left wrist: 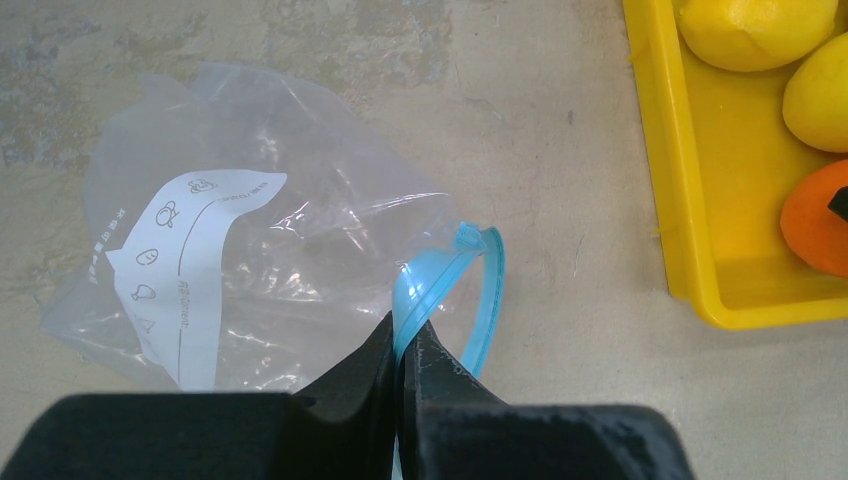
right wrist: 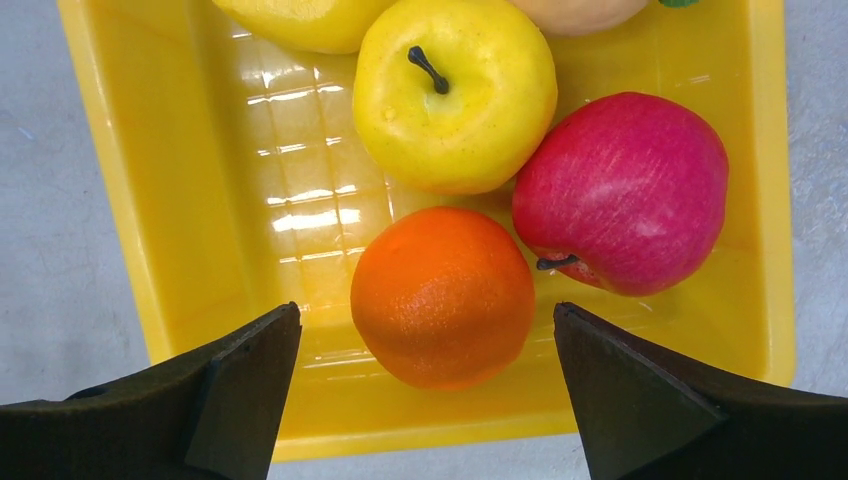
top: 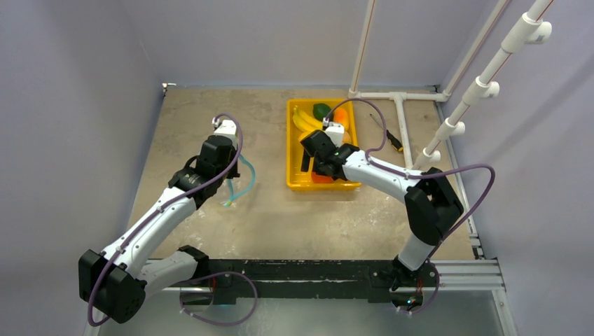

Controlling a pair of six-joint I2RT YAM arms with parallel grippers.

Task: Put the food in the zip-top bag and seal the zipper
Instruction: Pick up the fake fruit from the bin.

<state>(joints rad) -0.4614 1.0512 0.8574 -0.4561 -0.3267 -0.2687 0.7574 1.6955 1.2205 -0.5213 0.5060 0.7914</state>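
Two tools are at work. The left tool (left wrist: 402, 345) is pinched fully closed on the teal zipper (left wrist: 445, 270), holding one lip of the zip-top bag (left wrist: 250, 250), which hangs from the grip left of the yellow tray (left wrist: 690, 250). The right tool (right wrist: 425, 315) hangs wide apart, gripping nothing, astride the orange (right wrist: 442, 295) at the tray's near end. Closing could shove the red apple (right wrist: 625, 190) touching it, or squirt the round orange free. The bag's mouth looks well open, though food may snag.
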